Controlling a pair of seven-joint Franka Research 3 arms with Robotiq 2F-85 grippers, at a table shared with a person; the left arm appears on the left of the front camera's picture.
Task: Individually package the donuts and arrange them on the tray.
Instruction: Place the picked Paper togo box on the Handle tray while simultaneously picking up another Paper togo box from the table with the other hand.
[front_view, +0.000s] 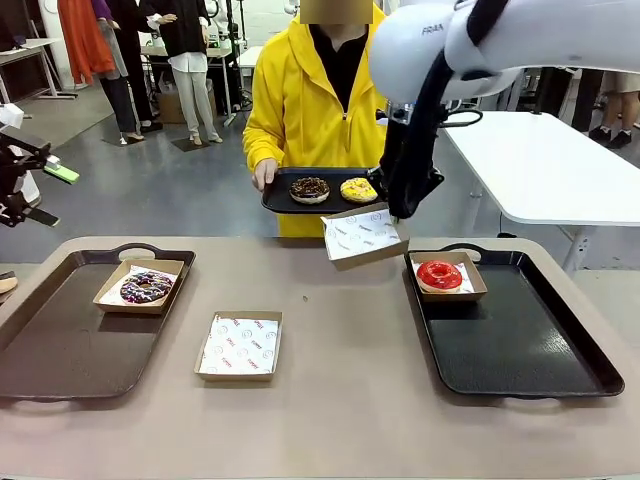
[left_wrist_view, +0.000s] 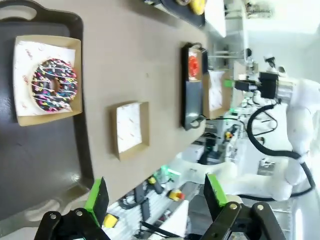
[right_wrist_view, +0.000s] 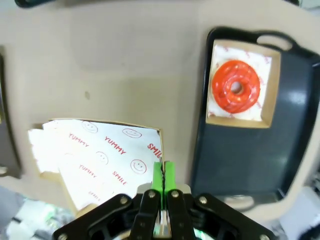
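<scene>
- The right claw (right_wrist_view: 163, 175) is pinched shut on the edge of a paper-lined box (front_view: 365, 235).
- This box is tilted and sits up above the far side of the table (front_view: 350, 400). It has no donut in it.
- A person in a yellow top stands at the far side and holds a small black tray (front_view: 285, 200) with one hand (front_view: 264, 174).
- On the small tray lie the dark chocolate donut (front_view: 309, 189) and the yellow donut (front_view: 358, 189), side by side.
- The held box is just in front of that small tray, below the yellow donut.
- The red donut (front_view: 439, 274) is in its own box at the far end of the right tray (front_view: 520, 350).
- The purple sprinkled donut (front_view: 147, 287) is in a box on the left tray (front_view: 60, 350).
- One more box, the empty box (front_view: 239, 345), lies flat on the table between the two big trays, nearer the left one.
- The left claw (left_wrist_view: 156, 189) is wide open and holds nothing. It hangs high over the left tray.
</scene>
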